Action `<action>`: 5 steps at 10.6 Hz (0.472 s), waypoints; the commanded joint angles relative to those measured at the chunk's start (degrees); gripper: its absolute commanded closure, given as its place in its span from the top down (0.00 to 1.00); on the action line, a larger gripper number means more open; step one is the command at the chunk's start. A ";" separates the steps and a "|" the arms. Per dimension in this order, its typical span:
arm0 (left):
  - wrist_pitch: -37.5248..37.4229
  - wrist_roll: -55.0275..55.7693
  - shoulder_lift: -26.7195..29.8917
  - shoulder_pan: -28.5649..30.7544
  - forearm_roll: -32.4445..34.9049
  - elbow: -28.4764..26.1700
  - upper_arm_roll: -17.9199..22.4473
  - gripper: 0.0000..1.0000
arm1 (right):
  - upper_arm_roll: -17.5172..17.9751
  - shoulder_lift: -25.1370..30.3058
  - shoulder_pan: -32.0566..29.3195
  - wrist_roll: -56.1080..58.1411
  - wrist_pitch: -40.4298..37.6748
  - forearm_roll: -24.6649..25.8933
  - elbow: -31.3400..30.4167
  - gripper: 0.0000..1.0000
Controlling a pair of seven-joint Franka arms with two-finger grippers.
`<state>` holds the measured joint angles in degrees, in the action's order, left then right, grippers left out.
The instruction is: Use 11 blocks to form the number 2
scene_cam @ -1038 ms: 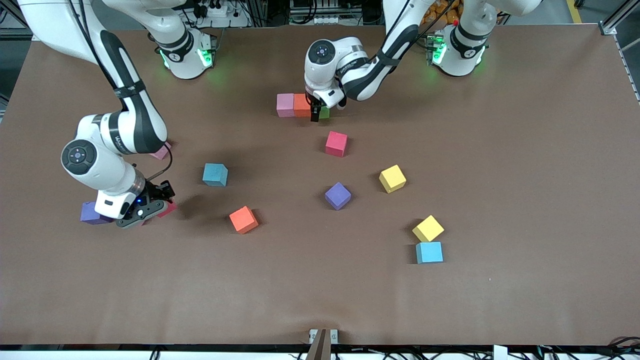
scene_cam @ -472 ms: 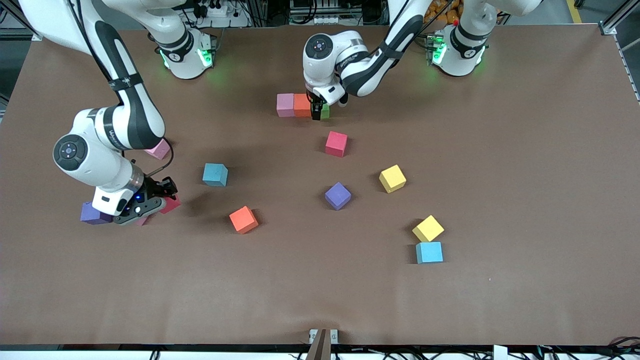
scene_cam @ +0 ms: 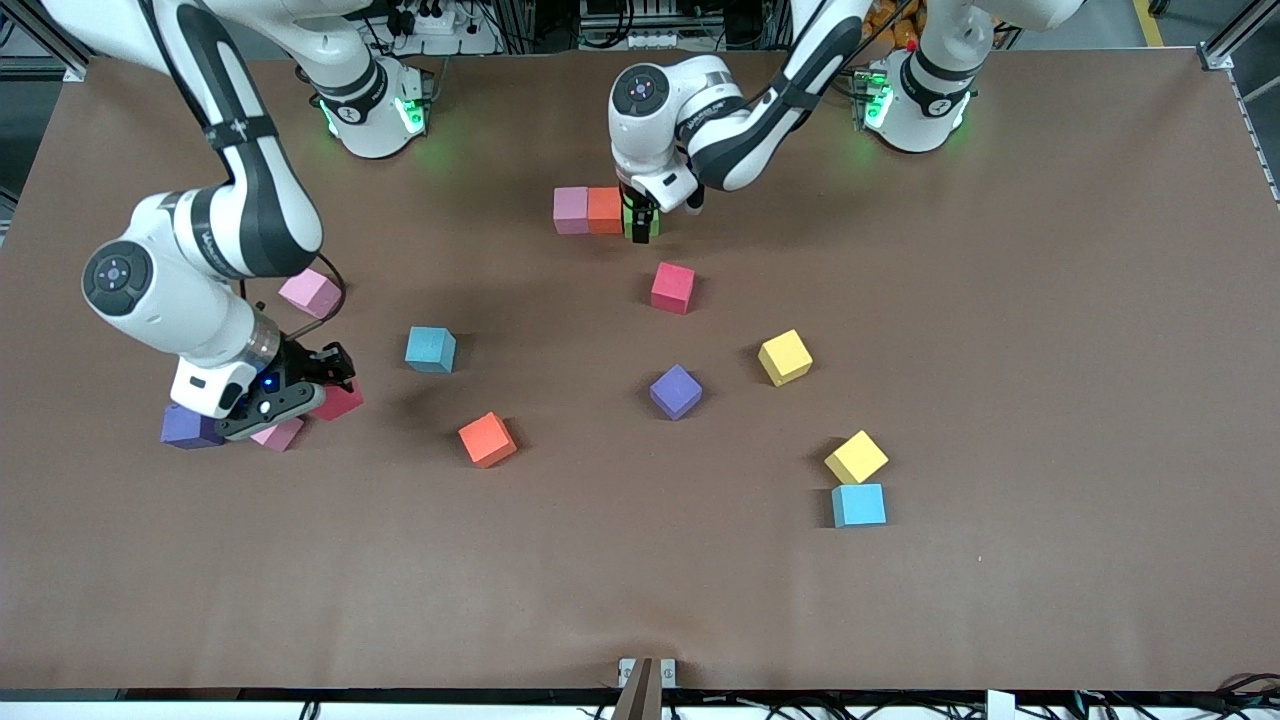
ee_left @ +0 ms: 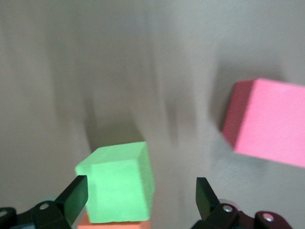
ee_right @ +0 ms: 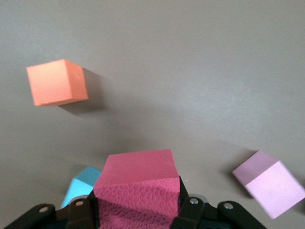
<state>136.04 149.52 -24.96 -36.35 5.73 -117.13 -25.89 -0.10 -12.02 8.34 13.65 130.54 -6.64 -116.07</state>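
Right gripper [scene_cam: 322, 392] pinches a red block [ee_right: 138, 191]; left gripper [scene_cam: 641, 220] spread around green block [ee_left: 119, 183].

A matte brown table [scene_cam: 1050, 330] fills nearly the whole frame under soft, even light. Along the top edge runs a cluttered strip of cables [scene_cam: 440, 20] and metal framing [scene_cam: 1235, 40], with what may be a power strip. A small bracket [scene_cam: 646, 672] sits at bottom centre.

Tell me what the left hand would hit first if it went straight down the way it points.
Most likely the green block. The left hand is open and points down at the table, with the block between its fingers, beside the orange block. Height above the block is hard to judge.
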 commanded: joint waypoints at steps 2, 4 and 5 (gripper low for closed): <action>-2.63 -7.47 0.27 7.50 0.08 3.56 -0.39 1.00 | -0.16 3.06 11.57 -24.73 1.20 -1.01 -4.33 0.33; -2.54 -13.00 -0.44 9.89 0.07 4.02 -0.21 1.00 | -0.16 1.66 18.70 -39.86 6.62 -1.10 -5.90 0.33; -2.54 -16.42 -1.05 11.29 0.16 4.45 -0.21 1.00 | -0.07 1.30 21.16 -43.67 10.74 -1.88 -7.57 0.33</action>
<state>134.63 136.87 -24.96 -26.35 5.72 -113.95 -25.64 0.30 -10.91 26.68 -23.96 136.35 -7.09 -120.55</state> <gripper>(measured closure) 0.000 0.427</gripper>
